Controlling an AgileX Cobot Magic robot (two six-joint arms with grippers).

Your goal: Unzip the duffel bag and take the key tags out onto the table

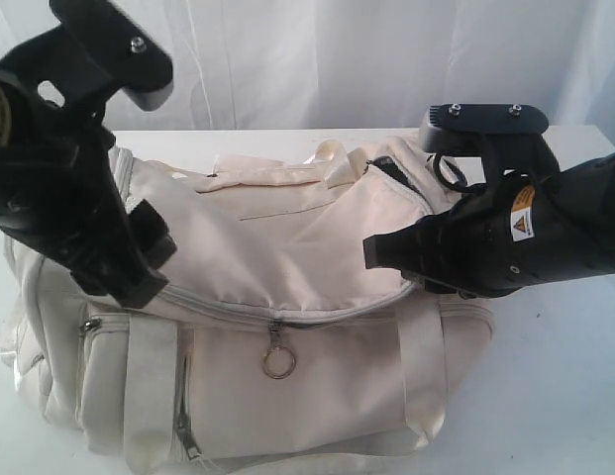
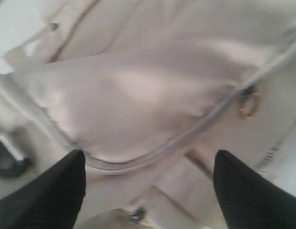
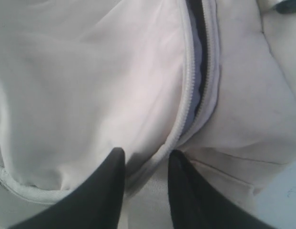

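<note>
Pinching the cream fabric duffel bag (image 1: 317, 237) at its part-open zip (image 3: 188, 90), the right tool (image 3: 146, 155) anchors it; the released left tool (image 2: 148, 157) must next catch the metal ring pull (image 1: 275, 341).

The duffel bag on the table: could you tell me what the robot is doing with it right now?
Both arms are over the bag, which lies on the table. The right fingers appear to pinch the bag's edge beside the zip, which gapes open there, dark inside. The left fingers are spread wide above the bag, holding nothing. No key tags are in sight yet.
</note>
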